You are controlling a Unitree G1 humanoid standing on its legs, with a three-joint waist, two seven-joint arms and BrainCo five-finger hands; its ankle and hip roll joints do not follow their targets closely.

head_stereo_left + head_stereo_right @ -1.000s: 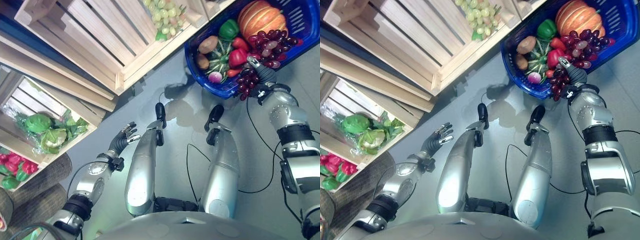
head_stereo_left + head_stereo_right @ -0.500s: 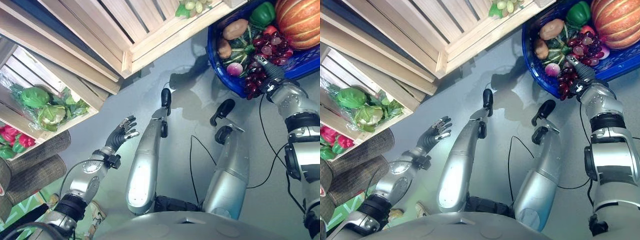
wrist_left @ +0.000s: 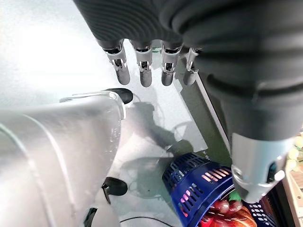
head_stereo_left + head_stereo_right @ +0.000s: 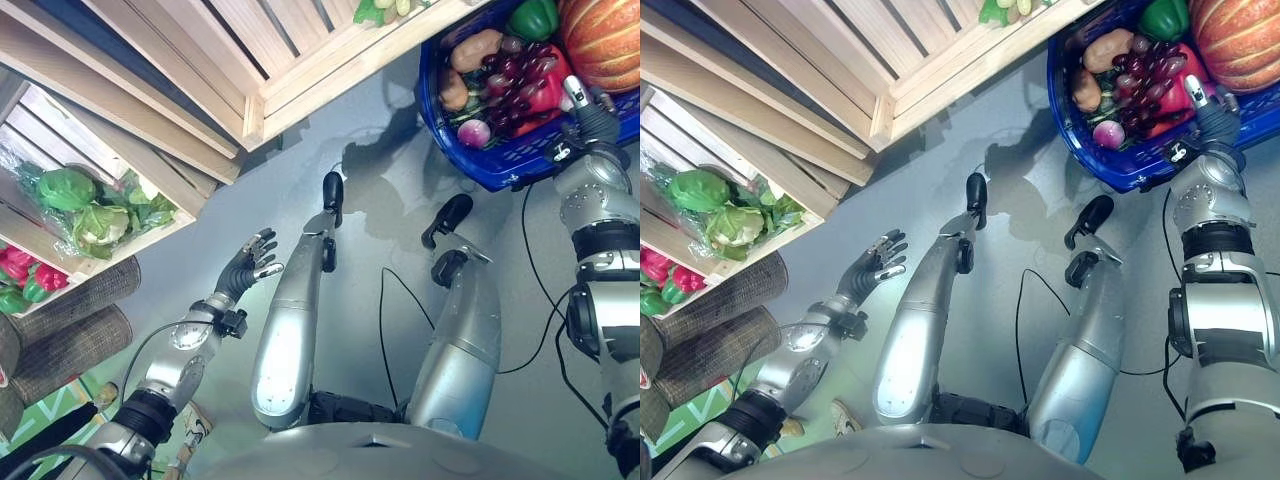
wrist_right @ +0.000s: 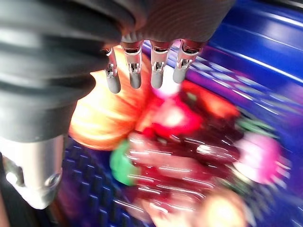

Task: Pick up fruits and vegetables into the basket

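One bunch of dark grapes (image 4: 508, 78) lies inside the blue basket (image 4: 500, 170), beside one pumpkin (image 4: 605, 40). Right hand (image 4: 588, 112) hovers at the basket's near rim, fingers straight, holding nothing. Left hand (image 4: 248, 270) hangs well away from the basket, fingers loosely spread.

Bare floor (image 4: 200, 200) between wooden crates (image 4: 180, 70) and full basket (image 4: 500, 170).

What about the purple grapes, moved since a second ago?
Yes: the purple grapes went off the near rim of the blue basket, further in, beside the potato.
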